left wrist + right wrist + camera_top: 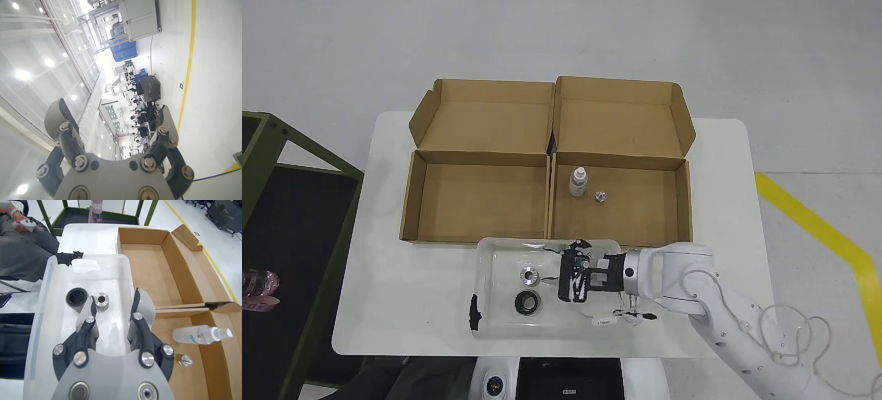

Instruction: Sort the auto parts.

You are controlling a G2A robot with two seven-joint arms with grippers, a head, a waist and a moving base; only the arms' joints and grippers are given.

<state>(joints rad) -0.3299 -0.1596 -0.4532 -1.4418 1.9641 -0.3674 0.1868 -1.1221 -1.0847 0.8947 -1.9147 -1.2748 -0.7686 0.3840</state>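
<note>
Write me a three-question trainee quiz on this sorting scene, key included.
1. True or false: the right hand is shut on a part.
2. Multiple choice: what lies in the cardboard box alongside the spray bottle? A) a wrench B) a small silver part C) a glove
3. Fill in: the clear bin holds a silver bushing and a black ____.
Key: 1 false, it is open over the bin; 2 B; 3 bearing.
</note>
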